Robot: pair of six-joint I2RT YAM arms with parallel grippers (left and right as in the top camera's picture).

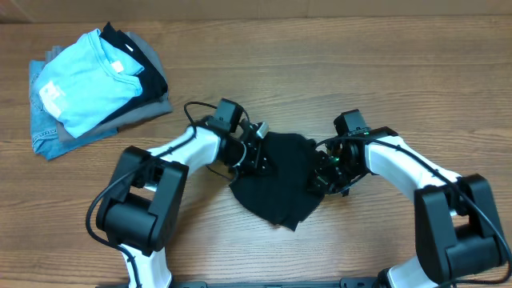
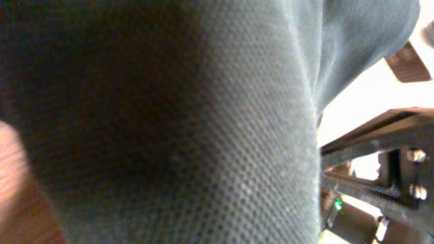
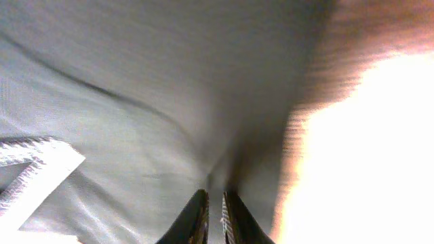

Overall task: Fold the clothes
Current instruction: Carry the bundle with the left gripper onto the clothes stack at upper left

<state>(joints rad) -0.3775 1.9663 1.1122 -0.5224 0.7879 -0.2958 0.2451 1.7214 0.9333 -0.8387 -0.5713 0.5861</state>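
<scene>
The black polo shirt lies bunched on the worktop between my tools, its length running toward me. My right tool looks clenched on a pinch of its right edge. My left tool is at its left edge, but cloth fills that view and I cannot tell its state.

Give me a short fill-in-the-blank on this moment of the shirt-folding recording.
1. The T-shirt on top of the folded pile is light ____.
2. That pile sits at the far ____ corner of the table.
3. The right gripper is pinched shut on the ____ shirt.
Missing words: blue; left; black.
</scene>
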